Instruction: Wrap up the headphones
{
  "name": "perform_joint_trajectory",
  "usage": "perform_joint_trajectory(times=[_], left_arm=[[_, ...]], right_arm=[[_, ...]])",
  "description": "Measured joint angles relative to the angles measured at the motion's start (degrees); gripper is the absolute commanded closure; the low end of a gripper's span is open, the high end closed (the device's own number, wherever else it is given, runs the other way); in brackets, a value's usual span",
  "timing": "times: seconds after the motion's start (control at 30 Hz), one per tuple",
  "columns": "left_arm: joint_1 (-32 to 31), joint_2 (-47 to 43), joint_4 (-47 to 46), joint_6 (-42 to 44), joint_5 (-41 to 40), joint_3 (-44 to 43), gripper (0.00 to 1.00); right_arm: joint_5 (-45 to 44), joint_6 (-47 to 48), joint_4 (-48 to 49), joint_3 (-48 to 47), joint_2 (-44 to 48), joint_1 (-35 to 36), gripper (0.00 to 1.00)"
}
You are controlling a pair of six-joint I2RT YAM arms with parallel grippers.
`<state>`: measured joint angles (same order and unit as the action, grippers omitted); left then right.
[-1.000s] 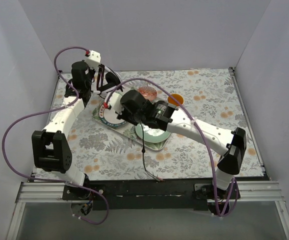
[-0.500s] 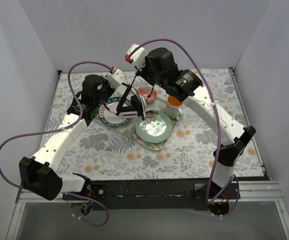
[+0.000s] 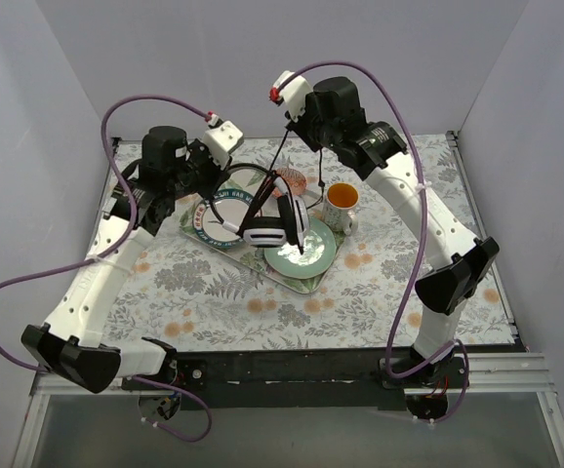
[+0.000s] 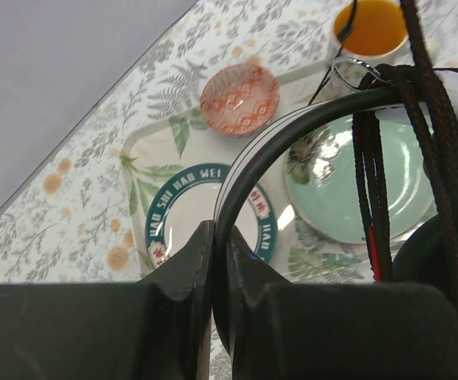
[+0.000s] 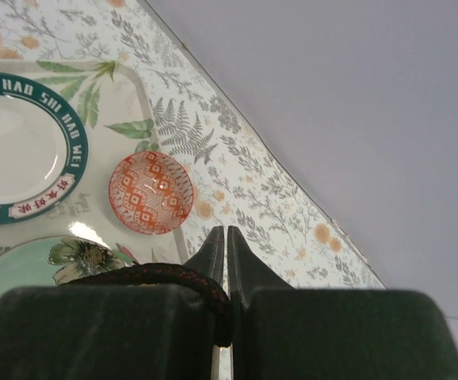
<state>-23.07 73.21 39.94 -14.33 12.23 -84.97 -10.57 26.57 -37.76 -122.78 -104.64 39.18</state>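
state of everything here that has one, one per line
black-and-white over-ear headphones: hanging in the air
left gripper: shut on thin black headband
right gripper: shut on braided black cable
red patterned bowl: upright, empty
white mug with orange inside: upright
pale green plate: flat, empty

"HAO SHI HAO WEI" (plate (image 5: 78,146) rim)

Floral cloth (image 3: 262,312), tray (image 4: 146,146), teal-rimmed plate (image 4: 183,179), green plate (image 4: 336,194), red bowl (image 4: 239,99), orange-filled cup (image 3: 342,200)
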Motion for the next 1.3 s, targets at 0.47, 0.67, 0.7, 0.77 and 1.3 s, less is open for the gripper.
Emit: perform_joint_trajectory(times=[0.47, 0.67, 0.7, 0.77, 1.3], left_arm=[[0.04, -0.61, 9.14, -12.48, 14.16, -22.53, 1.00], [0.00, 0.50, 5.97, -20.02, 15.43, -33.44, 1.00], [0.00, 0.79, 5.18, -20.85, 15.32, -34.88, 1.00], [0.00, 1.29, 4.13, -22.23, 14.53, -37.09, 1.00], [-0.04, 4.81, 1.62, -24.17, 0.72, -39.32, 1.00]], right_arm=[[24.57, -7.39, 15.15, 15.96, 6.95, -3.61, 0.68], [34.64, -16.74, 31.04, 29.49, 9.20, -4.31, 0.59], [35.69, -18.69, 34.01, 31.61, 9.18, -4.31, 0.57], [37.62, -22.34, 39.21, 35.45, 9.18, -4.17, 0.55], [29.40, -25.92, 45.68, 49.48, 14.71, -3.74, 0.31]])
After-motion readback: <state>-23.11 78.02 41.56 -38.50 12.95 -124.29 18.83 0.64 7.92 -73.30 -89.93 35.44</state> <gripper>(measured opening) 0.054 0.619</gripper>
